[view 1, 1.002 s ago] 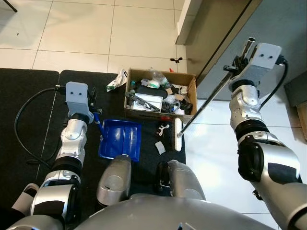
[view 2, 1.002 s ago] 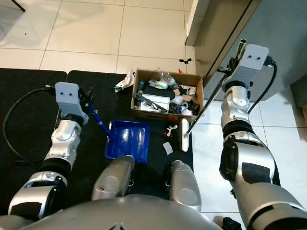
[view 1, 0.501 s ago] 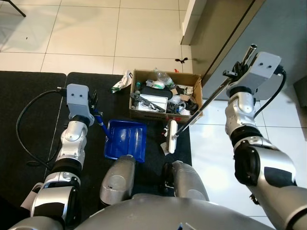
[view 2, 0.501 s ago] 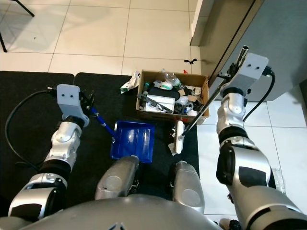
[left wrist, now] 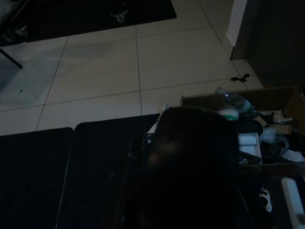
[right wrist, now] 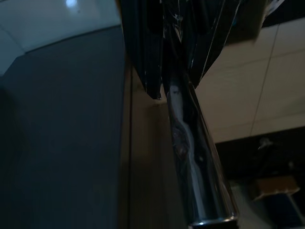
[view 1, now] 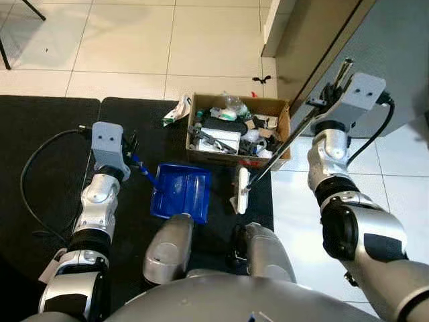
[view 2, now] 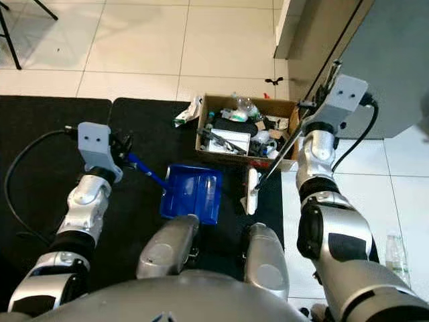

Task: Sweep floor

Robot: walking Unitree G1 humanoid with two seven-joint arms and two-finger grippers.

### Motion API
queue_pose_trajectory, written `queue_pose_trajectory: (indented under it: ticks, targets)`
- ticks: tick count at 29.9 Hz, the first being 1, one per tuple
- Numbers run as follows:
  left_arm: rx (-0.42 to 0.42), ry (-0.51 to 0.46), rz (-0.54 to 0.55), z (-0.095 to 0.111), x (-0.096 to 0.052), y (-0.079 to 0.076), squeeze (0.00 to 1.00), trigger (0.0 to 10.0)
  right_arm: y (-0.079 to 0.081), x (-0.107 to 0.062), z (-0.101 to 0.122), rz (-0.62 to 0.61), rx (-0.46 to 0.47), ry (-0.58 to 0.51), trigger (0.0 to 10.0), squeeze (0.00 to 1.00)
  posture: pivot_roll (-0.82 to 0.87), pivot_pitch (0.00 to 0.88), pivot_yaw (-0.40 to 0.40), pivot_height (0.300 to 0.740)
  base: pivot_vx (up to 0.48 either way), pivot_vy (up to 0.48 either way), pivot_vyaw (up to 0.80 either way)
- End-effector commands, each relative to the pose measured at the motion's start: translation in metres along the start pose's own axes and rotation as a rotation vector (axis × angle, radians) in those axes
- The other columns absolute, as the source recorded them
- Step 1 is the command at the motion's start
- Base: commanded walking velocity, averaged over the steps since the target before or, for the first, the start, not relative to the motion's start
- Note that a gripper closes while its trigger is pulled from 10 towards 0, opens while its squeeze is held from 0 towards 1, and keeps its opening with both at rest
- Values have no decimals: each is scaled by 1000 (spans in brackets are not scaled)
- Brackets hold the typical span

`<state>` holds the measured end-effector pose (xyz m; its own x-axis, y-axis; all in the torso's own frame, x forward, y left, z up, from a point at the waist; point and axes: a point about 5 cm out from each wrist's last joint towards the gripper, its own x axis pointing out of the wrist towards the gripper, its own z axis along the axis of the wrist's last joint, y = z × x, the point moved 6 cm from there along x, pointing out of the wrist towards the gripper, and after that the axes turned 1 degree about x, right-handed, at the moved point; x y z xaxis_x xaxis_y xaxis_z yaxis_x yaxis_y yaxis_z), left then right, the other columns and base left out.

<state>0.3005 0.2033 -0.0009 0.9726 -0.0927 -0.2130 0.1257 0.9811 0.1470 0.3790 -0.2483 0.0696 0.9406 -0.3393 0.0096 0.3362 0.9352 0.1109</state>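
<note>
Covering most of the near floor, a black mat [view 1: 47, 154] lies under the robot, and pale tiles [view 1: 134, 40] stretch on the far side. On the far edge of the mat stands a cardboard box [view 1: 238, 127] full of mixed rubbish. A blue dustpan [view 1: 181, 193] lies flat on the mat, near and left of the box, and its handle goes up to the left gripper [view 1: 132, 159], which is closed around it. The right gripper [view 1: 326, 94] is raised at the right, beside a grey wall [view 1: 395, 40], and its fingers are closed around the metal pole of the broom [view 1: 278, 151]. The pole slants down to the left, and the white broom head [view 1: 240, 191] rests on the mat, just right of the dustpan. A crumpled wrapper [view 1: 177, 109] lies just left of the box.
</note>
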Motion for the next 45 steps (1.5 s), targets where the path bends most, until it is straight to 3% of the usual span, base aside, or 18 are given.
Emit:
queue_pose_trajectory:
  ticks: [1,8,12,16,17,22,25,28,32,33,35,41,43,44,45]
  targets:
    - [13,64,-20,-17,-8,-5,0,10000,-4,5,17,-36,16,-70,10000,0,323,74,9,740,0,0,0]
    - [9,67,-21,-17,-12,-5,0,10000,-5,8,31,-62,-90,-136,10000,0,330,85,12,740,0,0,0]
    - [10,72,-23,-17,-14,-4,0,10000,9,2,13,1,-181,-76,10000,0,332,89,13,740,0,0,0]
    - [10,73,-24,-16,-15,-5,0,10000,14,-2,2,23,-164,-36,10000,0,332,89,13,740,0,0,0]
    - [10,74,-24,-16,-15,-5,0,10000,19,-6,-8,32,-87,5,10000,0,332,94,14,740,0,0,0]
    - [10,75,-24,-16,-16,-5,0,10000,20,-9,-14,22,-26,34,10000,0,331,95,14,740,0,0,0]
    - [10,80,-28,-16,-16,-6,0,10000,18,-14,-32,-25,114,128,10000,0,328,100,18,740,0,0,0]
    - [9,81,-28,-16,-16,-6,0,10000,18,-15,-36,-30,139,148,10000,0,328,100,18,740,0,0,0]
    - [9,83,-31,-16,-16,-6,0,10000,23,-20,-54,-82,410,244,10000,0,323,98,17,740,0,0,0]
    - [9,83,-31,-16,-16,-6,0,10000,23,-20,-54,-82,410,244,10000,0,323,98,17,740,0,0,0]
    - [8,83,-33,-15,-15,-7,0,10000,31,-17,-48,-56,500,224,10000,0,323,98,17,740,0,0,0]
    - [6,83,-37,-14,-13,-9,0,10000,52,-5,-21,78,548,135,10000,0,316,97,16,740,0,0,0]
    - [6,83,-37,-14,-13,-9,0,10000,52,-5,-21,78,548,135,10000,0,316,97,16,740,0,0,0]
    - [5,84,-37,-14,-13,-9,0,10000,64,-3,-4,182,421,63,10000,0,313,91,11,740,0,0,0]
    - [5,84,-37,-14,-13,-9,0,10000,64,-3,-4,182,421,63,10000,0,313,91,11,740,0,0,0]
